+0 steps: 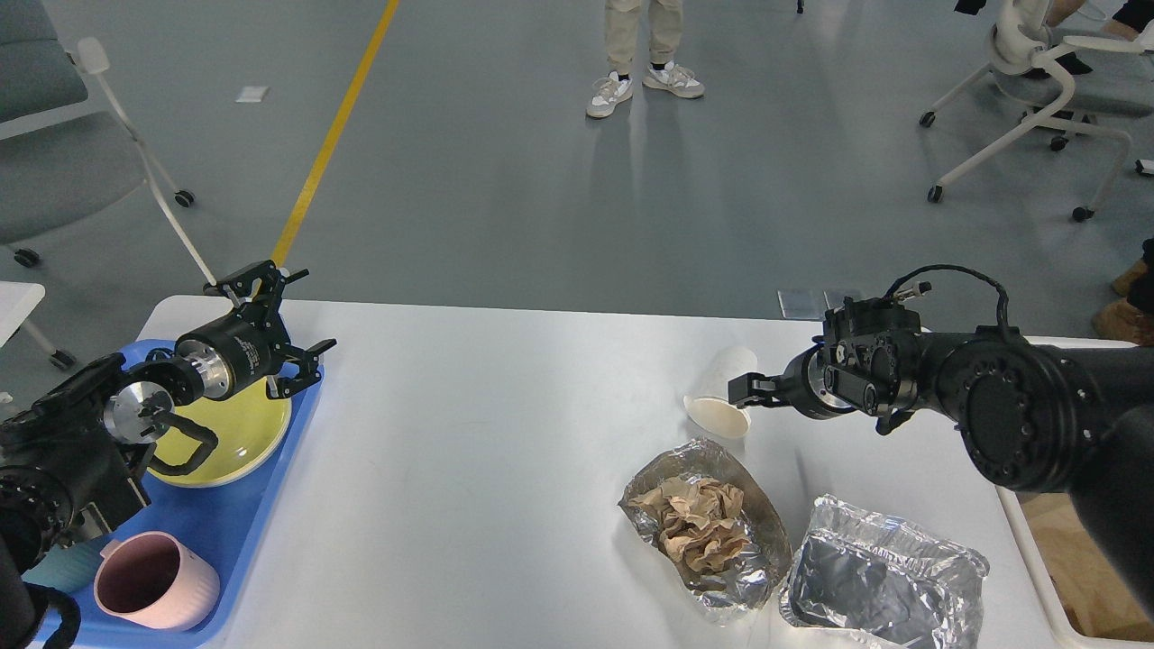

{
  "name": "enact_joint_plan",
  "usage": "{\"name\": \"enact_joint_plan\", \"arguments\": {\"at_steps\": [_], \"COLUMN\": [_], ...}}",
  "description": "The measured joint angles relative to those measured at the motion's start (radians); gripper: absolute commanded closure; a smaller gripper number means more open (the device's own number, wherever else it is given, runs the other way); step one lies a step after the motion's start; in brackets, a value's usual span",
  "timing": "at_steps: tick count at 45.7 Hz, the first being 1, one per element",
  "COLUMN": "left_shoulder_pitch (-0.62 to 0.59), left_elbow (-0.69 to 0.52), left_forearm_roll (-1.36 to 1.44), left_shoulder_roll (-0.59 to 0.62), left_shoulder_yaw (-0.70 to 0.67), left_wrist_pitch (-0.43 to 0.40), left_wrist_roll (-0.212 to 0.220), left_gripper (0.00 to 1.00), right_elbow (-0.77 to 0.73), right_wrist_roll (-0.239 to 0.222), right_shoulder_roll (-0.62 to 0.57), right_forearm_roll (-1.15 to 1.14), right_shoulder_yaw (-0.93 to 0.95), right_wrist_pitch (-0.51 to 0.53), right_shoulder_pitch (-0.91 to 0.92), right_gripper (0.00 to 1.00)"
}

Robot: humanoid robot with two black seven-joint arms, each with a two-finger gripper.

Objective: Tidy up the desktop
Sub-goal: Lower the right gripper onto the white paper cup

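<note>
The white desktop (487, 451) holds a white paper cup (718, 399) lying on its side, a foil tray with crumpled brown paper (699, 523) and an empty foil container (883, 577). My right gripper (745, 389) is low over the table, right against the cup's right side; its fingers show as one dark block, so I cannot tell whether they are open. My left gripper (279, 315) is open and empty, held above the far edge of a yellow plate (234, 442) on the blue tray (243, 541).
A pink mug (153, 581) stands on the blue tray's near end. The rim of a cream-white bin (1037, 577) shows past the table's right edge. Office chairs and a standing person's feet (640, 86) are on the floor beyond the table.
</note>
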Motion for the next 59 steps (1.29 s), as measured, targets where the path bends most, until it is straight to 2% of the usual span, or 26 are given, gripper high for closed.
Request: {"name": "enact_joint_plan", "arguments": {"at_steps": [7,27,44,59], "left_shoulder_pitch": [0.0,0.0,0.0,0.0], "left_elbow": [0.0,0.0,0.0,0.0], "left_forearm_roll": [0.0,0.0,0.0,0.0], "left_shoulder_roll": [0.0,0.0,0.0,0.0], "left_shoulder_yaw": [0.0,0.0,0.0,0.0], "left_wrist_pitch": [0.0,0.0,0.0,0.0], "left_wrist_roll": [0.0,0.0,0.0,0.0], "left_gripper": [0.04,0.04,0.04,0.04], "right_elbow": [0.0,-0.018,-0.09,-0.116], "right_wrist_roll": [-0.001,-0.001,-0.002,-0.002], "right_shoulder_roll": [-0.001,0.0,0.003,0.005], "right_forearm_roll": [0.004,0.012,0.01,0.011], "right_shoulder_yaw": [0.001,0.059,0.138,0.249], "right_wrist_pitch": [0.028,0.009,-0.141,-0.206], "right_shoulder_pitch": [0.0,-0.017,-0.095,-0.152], "right_gripper": [0.0,0.0,0.0,0.02]}}
